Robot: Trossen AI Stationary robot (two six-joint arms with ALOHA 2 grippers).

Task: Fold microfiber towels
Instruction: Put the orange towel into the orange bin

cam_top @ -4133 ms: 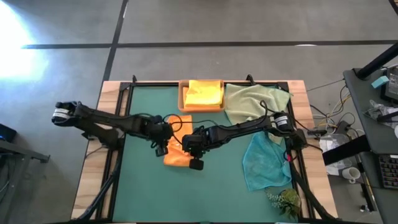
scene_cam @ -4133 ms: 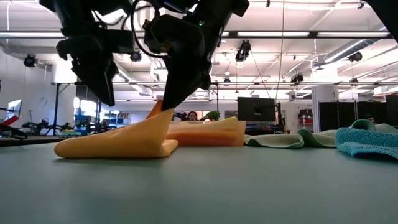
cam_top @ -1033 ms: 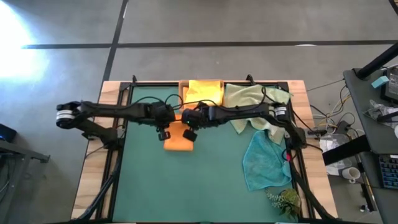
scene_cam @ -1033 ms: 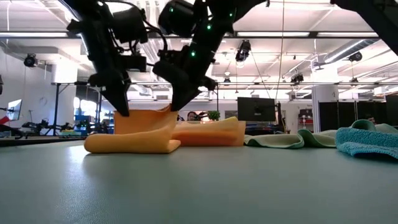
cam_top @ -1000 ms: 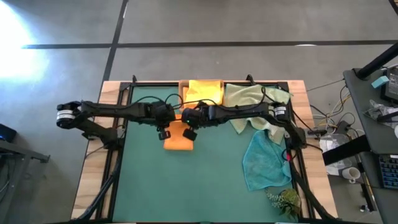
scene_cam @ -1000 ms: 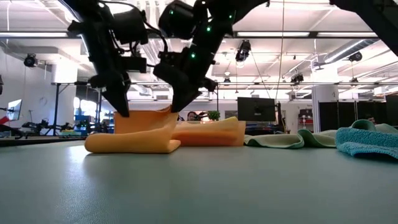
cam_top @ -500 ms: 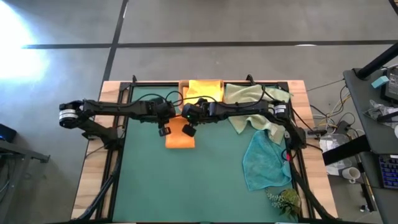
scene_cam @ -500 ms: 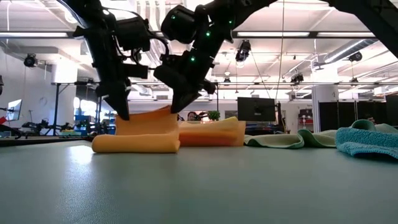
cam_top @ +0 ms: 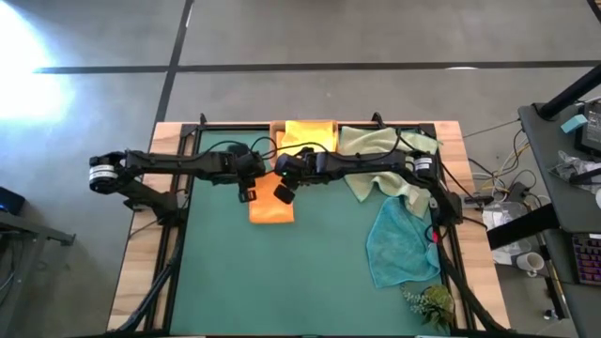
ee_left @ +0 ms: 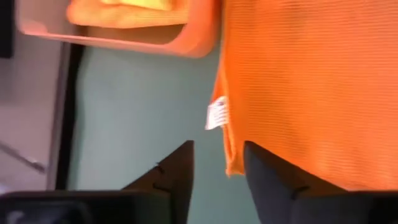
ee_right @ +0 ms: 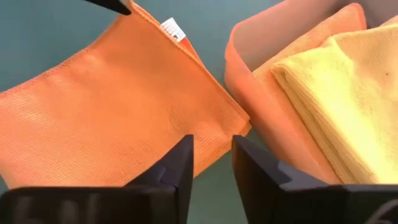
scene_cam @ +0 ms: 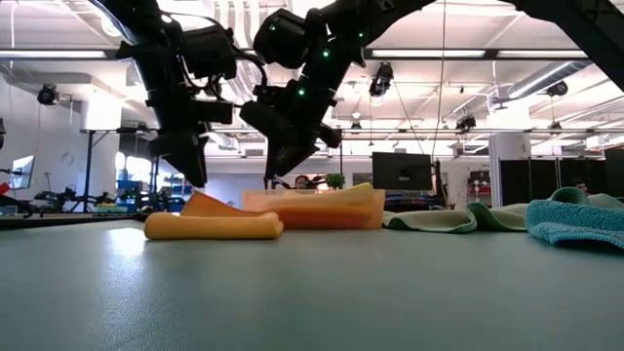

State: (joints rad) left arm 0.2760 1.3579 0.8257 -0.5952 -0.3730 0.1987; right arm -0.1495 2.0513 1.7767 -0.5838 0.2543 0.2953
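An orange microfiber towel (cam_top: 271, 208) lies folded in half on the green mat (cam_top: 310, 282), just in front of the tray. Its fold faces the near edge (scene_cam: 210, 229), and its upper layer's far edge (scene_cam: 207, 206) stands a little raised. My left gripper (cam_top: 247, 194) hovers open over the towel's far left corner, where a white tag (ee_left: 216, 113) shows. My right gripper (cam_top: 282, 193) hovers open over the far right corner (ee_right: 239, 127). In the low view both sets of fingertips (scene_cam: 195, 175) (scene_cam: 277, 168) hang clear above the cloth.
A small orange plastic tray (cam_top: 278, 131) at the far edge holds a folded yellow towel (ee_right: 329, 81) over an orange one (ee_right: 298, 43). A pale green towel (cam_top: 380, 155) and a teal towel (cam_top: 399, 246) lie crumpled at the right. A plant sprig (cam_top: 428, 302) sits at the near right corner.
Both grippers carried the orange towel's raised edge a little toward the far edge, then let it go. The upper layer has dropped from standing upright onto the lower half, so the towel now lies folded nearly flat. The fold at the near side has stayed down.
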